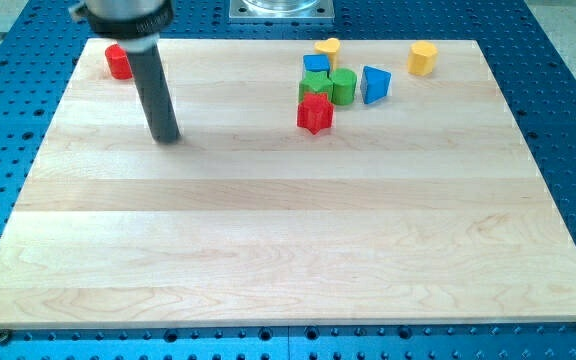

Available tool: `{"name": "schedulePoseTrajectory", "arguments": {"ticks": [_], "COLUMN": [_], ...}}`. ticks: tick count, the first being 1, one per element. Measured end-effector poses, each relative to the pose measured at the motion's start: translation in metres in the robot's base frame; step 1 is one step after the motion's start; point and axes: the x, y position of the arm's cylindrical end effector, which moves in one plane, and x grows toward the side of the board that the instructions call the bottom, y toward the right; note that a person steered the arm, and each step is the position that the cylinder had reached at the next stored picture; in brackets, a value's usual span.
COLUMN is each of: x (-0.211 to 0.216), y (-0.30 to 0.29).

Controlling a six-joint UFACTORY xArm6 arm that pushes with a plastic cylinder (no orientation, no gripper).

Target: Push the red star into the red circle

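Our end effector is a plain dark rod with no jaws to part or close, so it clamps on nothing; my tip (167,138) rests on the wooden worktop (268,250) in the upper left part of the view. It touches no block.

Just above and to the view's left of the rod, near the worktop's top left corner, we see the red circle (118,62), a short round block standing alone. The rod's upper housing passes close beside it in the picture, yet my tip sits lower and to the right of it, apart from it.

Moving right, a long bare stretch of wood separates my tip from a cluster near the top centre. We find the red star (315,113) at the cluster's lower edge, well apart from the red circle and well to the view's right of my tip. Directly above the star sits a green block (310,90) whose shape we cannot make out, touching or nearly touching it. Beside that, to the right, stands a green cylinder (343,86). Above the green pair lies a blue block (316,64), and above it a yellow block (328,48), shape unclear. Right of the green cylinder is a blue triangular block (374,84). Farthest right, alone near the top edge, stands a yellow block (423,58).
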Motion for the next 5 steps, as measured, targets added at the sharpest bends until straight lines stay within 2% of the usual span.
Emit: {"name": "schedulePoseTrajectory", "arguments": {"ticks": [1, 2, 3, 4, 5], "x": [0.064, 0.097, 0.084, 0.034, -0.036], "y": [0.042, 0.105, 0.172, 0.232, 0.201]}}
